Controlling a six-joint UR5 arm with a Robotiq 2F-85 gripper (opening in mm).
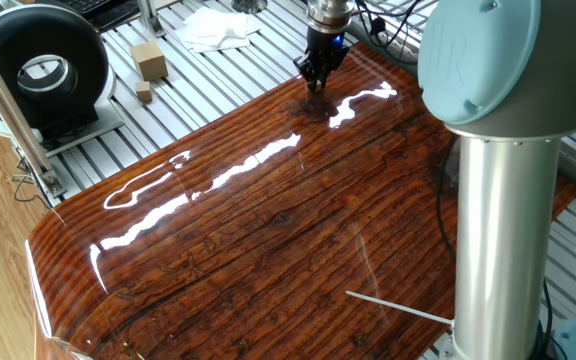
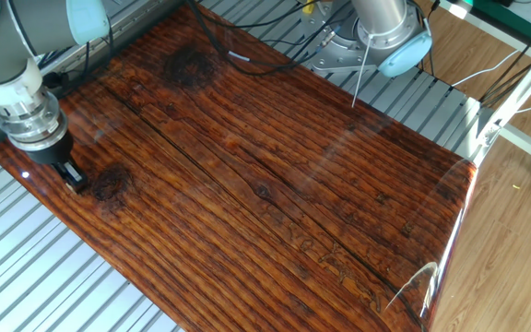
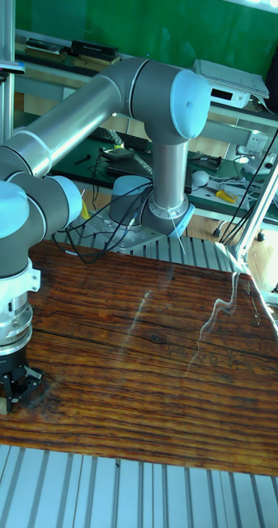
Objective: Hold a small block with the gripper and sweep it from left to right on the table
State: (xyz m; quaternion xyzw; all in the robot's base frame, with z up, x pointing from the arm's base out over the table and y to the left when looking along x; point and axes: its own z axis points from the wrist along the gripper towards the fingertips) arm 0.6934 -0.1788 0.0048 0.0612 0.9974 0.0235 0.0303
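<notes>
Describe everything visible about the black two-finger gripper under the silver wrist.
The black two-finger gripper hangs straight down from a ribbed silver cylindrical wrist lit blue on one side. Its fingers are drawn close together, tips at or just above the glossy reddish-brown wooden table near one corner. The tall view shows a tiny light-tan block at the fingertips, apparently pinched between them.

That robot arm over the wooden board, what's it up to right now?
The arm has its gripper lowered to the table, close to one edge. A small block, light tan, shows between the black fingers, so the gripper seems shut on it, with the block at or just above the surface. Most of the board stretches away from it.
</notes>
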